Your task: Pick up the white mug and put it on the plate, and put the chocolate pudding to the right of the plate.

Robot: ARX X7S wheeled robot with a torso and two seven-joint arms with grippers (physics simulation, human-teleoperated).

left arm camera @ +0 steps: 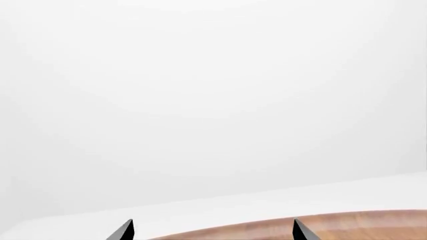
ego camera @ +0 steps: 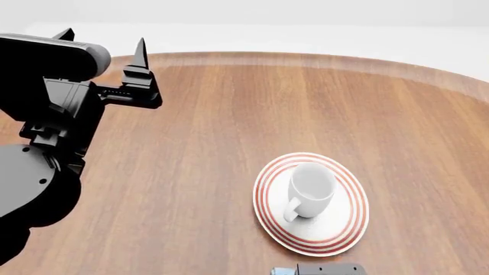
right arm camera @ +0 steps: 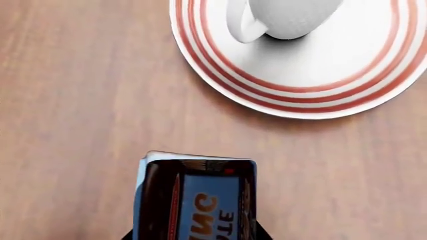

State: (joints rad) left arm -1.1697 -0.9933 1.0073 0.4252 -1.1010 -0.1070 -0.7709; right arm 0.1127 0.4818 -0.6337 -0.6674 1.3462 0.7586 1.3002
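The white mug sits upright on the plate, near the plate's middle, with its handle pointing toward the robot, so by my reading the first half of the task is done and the pudding step is in hand.

The chocolate pudding shows best in the right wrist view: it sits just short of the plate's near rim, apart from it, with wood table between the two. The right gripper shows only as dark finger tips at either side of the carton's lower end, which suggests it is clamped on the carton, though contact itself is hidden at the frame edge. In the head view only a sliver of the carton appears, on the robot's side of the plate.

The left gripper hovers well apart from the plate, up near the table's far left edge, with its two fingers spread and nothing between them.

The next move, as I judge it, calls for carrying the carton around the plate to its right side, keeping clear of the rim and mug, then setting it down on bare wood beside the plate
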